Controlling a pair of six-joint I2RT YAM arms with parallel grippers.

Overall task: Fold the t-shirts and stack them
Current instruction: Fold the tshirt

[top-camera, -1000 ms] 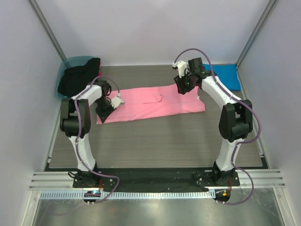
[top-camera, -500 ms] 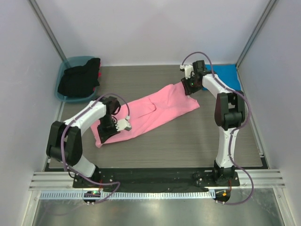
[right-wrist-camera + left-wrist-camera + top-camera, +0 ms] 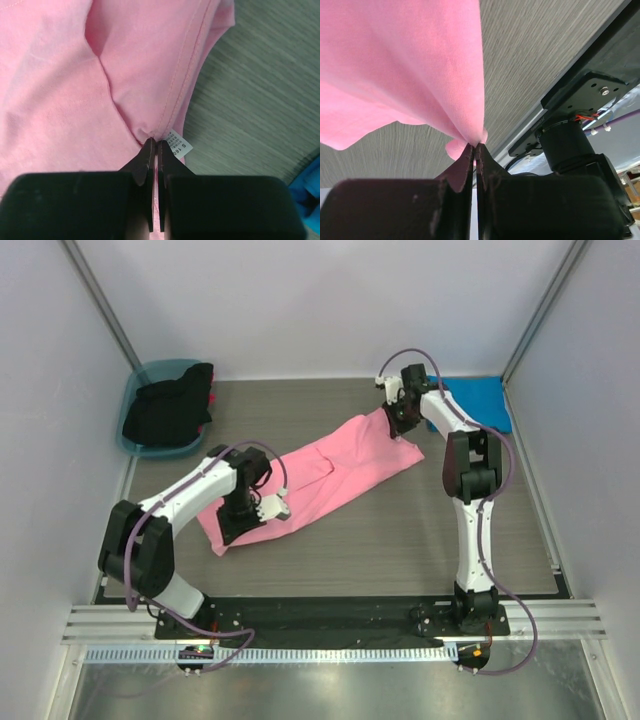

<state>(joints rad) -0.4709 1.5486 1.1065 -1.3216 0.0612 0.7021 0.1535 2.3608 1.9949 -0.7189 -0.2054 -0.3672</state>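
A bubblegum pink t-shirt (image 3: 335, 462) lies on the desk (image 3: 400, 540), stretched as a long band between the two sets of fingers. The left fingers (image 3: 463, 167) are clenched on a gathered edge at one end, the cloth fanning away from their tips. The right fingers (image 3: 145, 160) are clenched on a seam at the other end, a white size label (image 3: 178, 141) just beside their tips. In the last second the band has swung from lying straight across to a slant: the left fingers drew their end toward the arm bases while the right fingers came down and only just closed on theirs at the far side. This looks like lining the shirt up for a fold not yet made. A bright blue t-shirt (image 3: 480, 400) lies flat just beyond the right fingers. Well apart from the left fingers, a teal tub (image 3: 158, 367) holds a heap of black cloth (image 3: 168, 408) that drapes over its rim
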